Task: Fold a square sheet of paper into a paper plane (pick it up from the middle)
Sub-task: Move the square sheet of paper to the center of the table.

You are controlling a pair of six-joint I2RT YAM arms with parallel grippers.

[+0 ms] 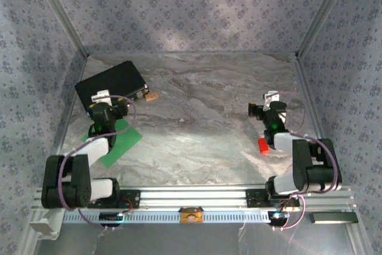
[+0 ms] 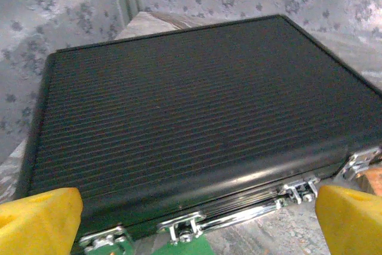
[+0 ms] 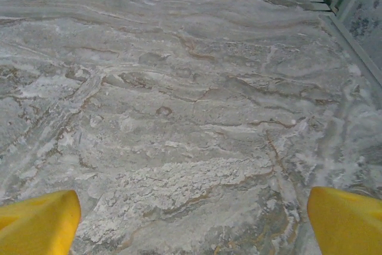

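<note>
From above, one square sheet of paper (image 1: 125, 138) lies flat on the counter (image 1: 203, 123), partly under the left arm. One black case (image 1: 112, 82) is nearby, and one red block (image 1: 262, 146) sits beside the right arm.

At the left wrist, the left pincer (image 2: 195, 222) is spread wide and empty, facing the case's chrome latches (image 2: 179, 229), with a sliver of the green sheet below them.

At the right wrist, the right pincer (image 3: 192, 222) is likewise spread wide over the marbled counter.

Green paper (image 1: 123, 142), black ribbed case (image 2: 197, 117)

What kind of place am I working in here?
Probably a small enclosed robot test booth: patterned walls on metal posts close in a marble-look tabletop, and the left arm and right arm are bolted to a slotted rail at its near edge.
</note>
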